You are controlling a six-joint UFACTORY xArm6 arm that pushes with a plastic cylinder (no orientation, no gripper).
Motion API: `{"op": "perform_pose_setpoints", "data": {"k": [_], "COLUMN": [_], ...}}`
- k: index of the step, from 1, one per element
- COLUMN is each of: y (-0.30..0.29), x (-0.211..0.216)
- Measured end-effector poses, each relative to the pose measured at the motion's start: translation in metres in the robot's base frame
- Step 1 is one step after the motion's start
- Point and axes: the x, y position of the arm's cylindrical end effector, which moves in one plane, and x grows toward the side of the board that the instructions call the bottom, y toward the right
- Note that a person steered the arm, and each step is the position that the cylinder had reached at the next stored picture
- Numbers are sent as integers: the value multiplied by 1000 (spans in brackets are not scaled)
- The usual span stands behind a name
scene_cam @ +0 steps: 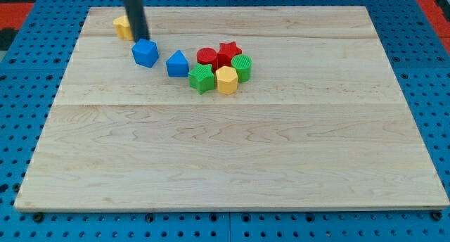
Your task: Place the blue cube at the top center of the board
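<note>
The blue cube point(145, 52) sits on the wooden board point(232, 150) in its upper left part. My tip point(141, 39) is just above the cube's upper left edge, touching or nearly touching it; the dark rod runs up out of the view's top. A blue triangular block point(178, 63) lies right of the cube.
A yellow block point(122, 27) sits at the upper left, partly hidden behind the rod. Right of the blue triangle is a tight cluster: red cylinder point(207, 57), red star point(228, 53), green block point(242, 67), green block point(202, 79), yellow hexagonal block point(226, 79).
</note>
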Motion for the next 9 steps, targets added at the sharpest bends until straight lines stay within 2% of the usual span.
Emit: {"op": "perform_pose_setpoints", "data": {"k": [1, 2, 3, 4, 5, 6, 7, 9], "y": [-15, -5, -11, 33, 106, 123, 160, 177], "x": [-25, -24, 31, 45, 18, 39, 43, -27]}}
